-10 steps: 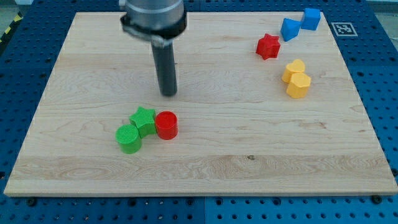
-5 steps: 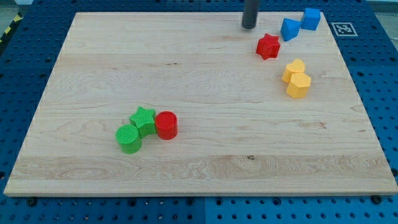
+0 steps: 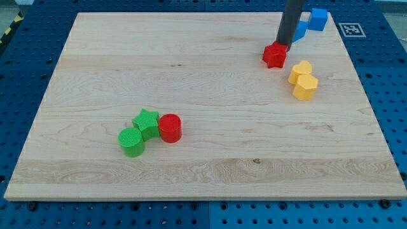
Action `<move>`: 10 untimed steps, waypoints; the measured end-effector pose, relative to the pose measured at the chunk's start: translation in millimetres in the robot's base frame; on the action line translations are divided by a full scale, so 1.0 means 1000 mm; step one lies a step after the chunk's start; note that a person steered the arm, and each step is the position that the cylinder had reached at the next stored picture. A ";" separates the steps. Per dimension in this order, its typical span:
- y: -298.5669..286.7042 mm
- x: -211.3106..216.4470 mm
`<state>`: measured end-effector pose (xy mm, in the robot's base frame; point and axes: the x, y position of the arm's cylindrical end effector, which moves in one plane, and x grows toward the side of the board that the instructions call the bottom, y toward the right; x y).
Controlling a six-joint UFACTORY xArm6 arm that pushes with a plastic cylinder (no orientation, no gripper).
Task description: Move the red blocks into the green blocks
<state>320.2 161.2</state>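
**A:** Start at the view's bottom. What's closest?

**B:** Bare wooden board (image 3: pixel 210 172) down there, then the cluster at lower left: a green cylinder (image 3: pixel 131 141), a green star (image 3: pixel 146 122) touching it, and a red cylinder (image 3: pixel 170 127) pressed against the star's right side. That red one looks done, I'd say.

**A:** And further up?

**B:** Two yellow blocks (image 3: pixel 303 79) stuck together at the right, then the red star (image 3: pixel 275 55) just above and left of them. My tip (image 3: pixel 282 44) sits at the star's upper right edge, touching it or nearly so (the rod hides the exact contact). Behind the rod are two blue blocks (image 3: pixel 313 21), the nearer one partly hidden.

**A:** Is the arm holding anything?

**B:** No. It's a plain rod with no jaws to open or close, so it grips nothing; it can only push.

**A:** So which way does the push go?

**B:** The greens lie well away, down and to the view's left of the red star. My tip is on the star's far side from them, up and to the right, so the line from tip through star points roughly at the green pair. That's the relation that matters. The star has no real long axis.

**A:** Any writing?

**B:** None readable. Only a black-and-white square marker (image 3: pixel 350 29) off the board's top right corner.
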 end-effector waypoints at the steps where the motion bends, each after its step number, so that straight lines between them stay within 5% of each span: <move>1: -0.002 0.020; 10: -0.158 0.106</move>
<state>425.7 2.9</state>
